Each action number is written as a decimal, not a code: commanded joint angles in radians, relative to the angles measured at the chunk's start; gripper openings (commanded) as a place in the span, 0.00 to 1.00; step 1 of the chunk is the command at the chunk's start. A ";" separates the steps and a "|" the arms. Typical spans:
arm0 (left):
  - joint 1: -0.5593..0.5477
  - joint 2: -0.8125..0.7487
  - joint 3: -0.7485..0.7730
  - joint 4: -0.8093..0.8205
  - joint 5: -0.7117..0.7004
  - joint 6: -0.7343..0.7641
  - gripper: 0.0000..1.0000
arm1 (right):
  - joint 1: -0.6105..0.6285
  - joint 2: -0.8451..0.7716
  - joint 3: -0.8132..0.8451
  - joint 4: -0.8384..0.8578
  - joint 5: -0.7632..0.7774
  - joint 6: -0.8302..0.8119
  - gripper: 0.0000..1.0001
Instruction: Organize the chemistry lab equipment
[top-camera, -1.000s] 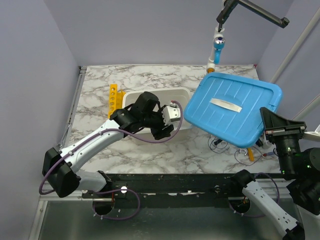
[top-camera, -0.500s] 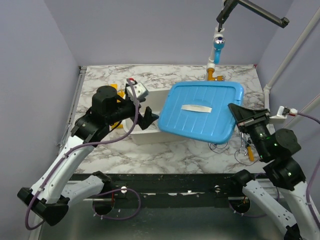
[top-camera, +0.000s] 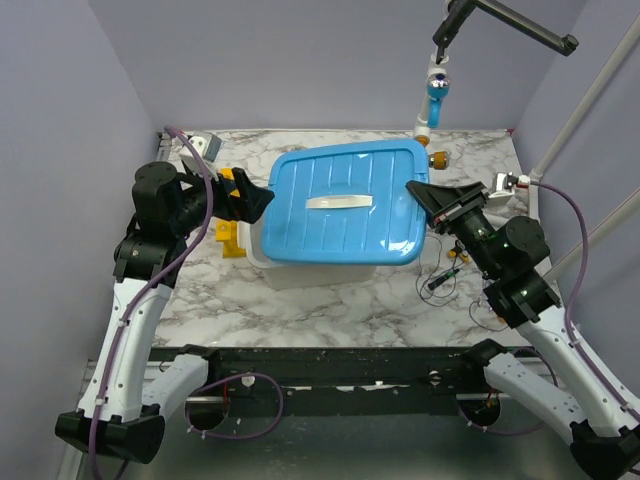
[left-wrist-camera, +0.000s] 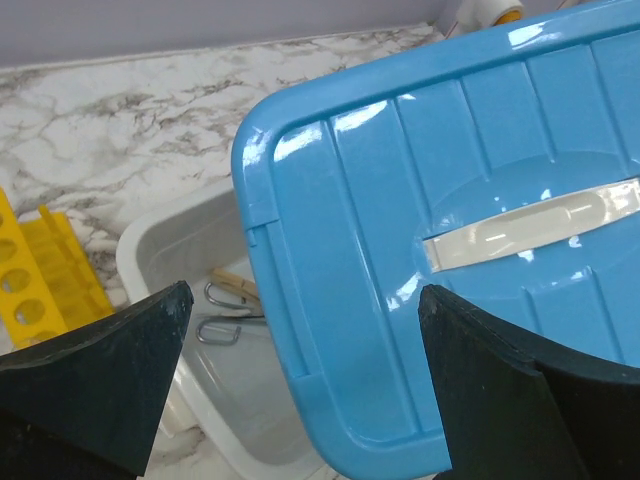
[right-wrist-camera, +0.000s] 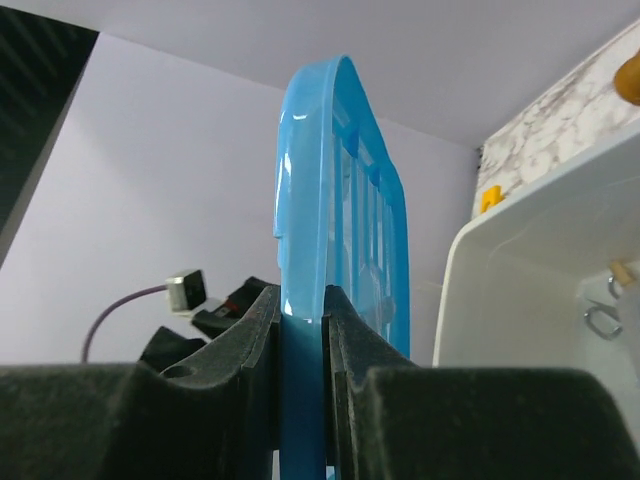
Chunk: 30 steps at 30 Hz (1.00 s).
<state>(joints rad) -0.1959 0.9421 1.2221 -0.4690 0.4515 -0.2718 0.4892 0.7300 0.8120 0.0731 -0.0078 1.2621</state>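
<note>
Right gripper (top-camera: 424, 194) pinches the 3 o'clock edge of the glossy blue plastic lid (top-camera: 340, 205). Lid's long axis runs 9 to 3 over the white plastic bin (top-camera: 300, 272), bin's 9 o'clock end uncovered. Left gripper (top-camera: 252, 200) spread wide, empty, just off lid's 9 o'clock edge. Silver scissor-like metal tongs (left-wrist-camera: 222, 312) and tan wooden stick (left-wrist-camera: 236, 284) lie inside bin. Seating the lid probably needs a shift toward 9.

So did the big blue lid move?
Yes. The blue lid went left. A second ago it hung to the right of the white bin; now it covers most of it, pinched by the right gripper.
</note>
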 joint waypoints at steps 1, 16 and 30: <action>0.062 -0.014 -0.059 0.022 0.050 -0.081 0.99 | -0.001 0.034 -0.022 0.175 -0.092 0.094 0.01; 0.109 -0.072 -0.157 0.000 -0.172 -0.061 0.98 | -0.002 0.238 -0.001 0.276 -0.202 0.137 0.01; 0.114 -0.018 -0.248 0.063 -0.162 -0.049 0.92 | -0.001 0.327 0.011 0.262 -0.183 0.082 0.01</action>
<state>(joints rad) -0.0906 0.9100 0.9958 -0.4450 0.3065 -0.3267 0.4892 1.0466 0.8001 0.2852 -0.1776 1.3590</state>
